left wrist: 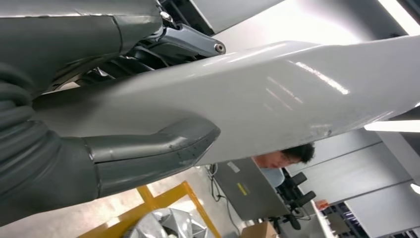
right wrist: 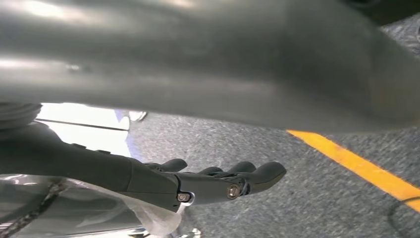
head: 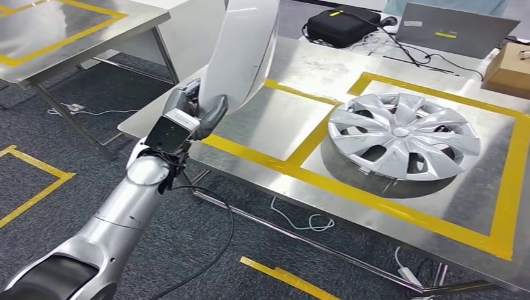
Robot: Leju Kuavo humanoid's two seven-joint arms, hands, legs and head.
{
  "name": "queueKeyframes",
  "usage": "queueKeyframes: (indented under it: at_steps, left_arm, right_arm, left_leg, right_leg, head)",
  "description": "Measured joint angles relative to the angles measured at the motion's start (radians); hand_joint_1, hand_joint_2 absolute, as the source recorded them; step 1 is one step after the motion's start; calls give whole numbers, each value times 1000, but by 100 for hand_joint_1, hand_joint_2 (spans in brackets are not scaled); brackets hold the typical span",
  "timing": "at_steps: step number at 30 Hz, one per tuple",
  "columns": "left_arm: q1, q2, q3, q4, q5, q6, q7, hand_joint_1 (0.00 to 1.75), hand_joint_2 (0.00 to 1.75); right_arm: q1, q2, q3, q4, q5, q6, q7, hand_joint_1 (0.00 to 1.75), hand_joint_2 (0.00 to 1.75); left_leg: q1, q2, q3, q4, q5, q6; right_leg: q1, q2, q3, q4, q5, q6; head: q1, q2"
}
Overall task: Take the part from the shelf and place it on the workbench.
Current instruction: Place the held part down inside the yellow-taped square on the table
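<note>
Holding white panel (head: 240, 50) upright over workbench (head: 275, 125) edge, left hand (head: 194, 112) grips its lower end. Panel looks stiff, glossy, prob. slippery; grip near end, keep firm. Right hand (right wrist: 213, 181): fingers extended, empty. Hubcap (head: 403, 134) lies nearby.

Bright overhead light glares off the workbench (head: 294, 119); wrist views blurred.

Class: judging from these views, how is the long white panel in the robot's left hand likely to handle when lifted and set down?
The white panel looks glossy, so it may slip in the left robot hand. It keeps its curve unsupported, so probably stiff. Held near one end and towering upward, it may tip or swing.
</note>
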Motion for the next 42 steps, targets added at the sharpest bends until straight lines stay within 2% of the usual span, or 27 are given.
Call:
queueKeyframes:
  at_steps: [2,4,7,8,9,10,12,13,15,17,19,20,22,23,24,25,27,29,32,34,35,37,38,39,40,41,42]
  left_arm:
    - [0,0,0,0,-1,0,0,175,175]
    - [-3,0,0,0,-8,2,3,175,175]
    - [-5,1,0,8,-41,21,24,175,175]
    - [-3,2,-1,13,-52,27,31,175,175]
    - [-2,2,-1,17,-60,32,34,175,175]
    - [-1,3,-1,21,-68,37,35,175,175]
    - [-5,4,-3,30,-96,54,37,175,175]
    - [-10,4,-5,37,-116,65,39,175,175]
    - [-21,4,-13,60,-152,85,46,175,175]
    - [-26,4,-20,83,-172,96,51,175,175]
    - [-33,4,-26,97,-184,102,51,175,175]
    - [-38,4,-29,104,-193,106,52,175,175]
    - [-46,3,-36,121,-221,117,58,175,175]
    - [-50,3,-42,135,-238,123,64,175,175]
    - [-59,3,-49,155,-258,129,71,175,175]
    - [-72,2,-57,180,-280,133,79,175,175]
    - [-117,1,-79,251,-334,141,94,175,175]
    - [-168,-1,-101,327,-384,149,104,175,175]
    - [-221,-7,-127,413,-425,155,111,175,175]
    - [-251,-11,-145,464,-457,159,123,175,175]
    - [-268,-13,-154,488,-476,161,132,175,175]
    - [-300,-17,-176,543,-513,165,150,175,175]
    - [-311,-21,-187,571,-529,165,158,175,175]
    - [-320,-24,-198,598,-542,164,165,175,175]
    - [-327,-27,-207,621,-550,164,169,175,175]
    - [-332,-29,-213,637,-554,163,171,175,175]
    - [-338,-32,-218,649,-558,163,173,175,175]
  right_arm:
    - [2,0,0,0,0,0,0,0,0]
    - [2,1,0,0,0,0,0,0,0]
    - [0,1,0,0,1,-1,0,0,0]
    - [0,1,0,0,1,0,1,0,0]
    - [0,1,0,0,2,0,1,0,0]
    - [1,1,0,0,2,0,1,0,0]
    - [2,1,0,0,5,2,1,0,0]
    - [2,1,0,0,7,3,2,0,0]
    - [-1,1,0,0,10,6,1,0,0]
    - [-2,1,0,0,13,7,1,0,0]
    - [-2,1,1,0,15,8,2,0,0]
    - [-2,1,1,0,17,8,2,0,0]
    - [-1,1,1,0,20,9,1,0,0]
    - [0,1,2,0,22,10,1,0,0]
    - [0,1,2,0,24,11,1,0,0]
    - [1,1,3,0,25,12,0,0,0]
    - [-1,0,4,0,28,15,0,0,0]
    - [-4,0,5,0,33,19,0,0,0]
    - [-4,0,9,0,39,23,0,0,0]
    - [-2,-1,10,0,42,25,1,0,0]
    - [-2,-1,11,0,43,26,1,0,0]
    - [-3,-1,14,0,46,29,1,0,0]
    - [-3,0,15,0,49,31,2,0,0]
    - [-3,0,17,0,51,32,2,0,0]
    - [-3,0,18,0,53,32,3,0,0]
    - [-2,0,18,0,54,33,3,0,0]
    - [-2,0,19,0,55,33,4,0,0]
  left_leg:
    - [1,1,2,1,-4,-10]
    - [3,2,-15,46,-29,-23]
    - [10,2,-116,232,-101,-38]
    - [11,2,-143,274,-107,-41]
    - [13,2,-155,282,-93,-42]
    - [14,3,-146,249,-60,-41]
    - [14,3,-92,120,19,-37]
    - [12,3,-67,61,41,-33]
    - [8,3,-47,14,43,-24]
    - [8,2,-45,7,40,-12]
    - [12,3,-40,0,41,-1]
    - [13,3,-37,-2,41,4]
    - [11,4,-36,-2,39,10]
    - [10,4,-36,-1,37,11]
    - [9,3,-36,-1,36,13]
    - [9,2,-36,0,34,13]
    - [8,-1,-34,3,30,11]
    - [5,-4,-36,6,28,4]
    - [3,-2,-40,7,28,-11]
    - [5,0,-47,27,12,-22]
    - [6,1,-62,63,-8,-26]
    - [8,2,-119,187,-63,-33]
    - [9,2,-149,247,-83,-35]
    - [9,2,-168,282,-88,-35]
    - [9,2,-170,282,-74,-34]
    - [8,2,-153,240,-43,-30]
    - [7,2,-124,174,-5,-24]
  right_leg:
    - [-2,1,6,-9,-2,-8]
    - [-8,1,19,-16,-3,-18]
    - [-9,0,30,-17,-11,-27]
    - [-9,0,34,-17,-15,-28]
    - [-9,1,38,-17,-18,-27]
    - [-9,2,44,-17,-22,-26]
    - [-8,4,56,-16,-32,-21]
    - [-6,5,58,-14,-36,-16]
    - [-4,5,57,-14,-41,-6]
    - [-6,4,53,-15,-45,5]
    - [-7,3,37,15,-67,15]
    - [-8,2,13,59,-91,18]
    - [-8,2,-58,192,-141,21]
    - [-9,2,-92,246,-152,22]
    - [-9,2,-111,267,-144,22]
    - [-9,2,-112,251,-119,22]
    - [-9,1,-65,127,-41,17]
    - [-6,0,-17,24,-4,11]
    - [-4,5,-5,2,-5,-1]
    - [-7,6,0,-2,-3,-12]
    - [-9,5,4,-4,-3,-17]
    - [-9,4,9,-5,-6,-23]
    - [-9,4,11,-4,-8,-25]
    - [-9,5,13,-4,-9,-26]
    - [-8,6,14,-4,-10,-27]
    - [-8,7,16,-4,-11,-27]
    - [-7,9,18,-4,-12,-26]
  head:
    - [-1,0]
    - [-3,0]
    - [-5,0]
    - [-6,0]
    - [-6,0]
    - [-6,0]
    - [-5,0]
    - [-5,0]
    - [-4,0]
    - [-4,0]
    - [-2,0]
    - [0,0]
    - [2,0]
    - [1,0]
    - [1,0]
    - [1,0]
    - [2,0]
    - [1,0]
    - [-1,0]
    - [-3,0]
    - [-4,0]
    - [-6,0]
    - [-6,0]
    - [-6,0]
    - [-6,0]
    - [-6,0]
    - [-7,0]
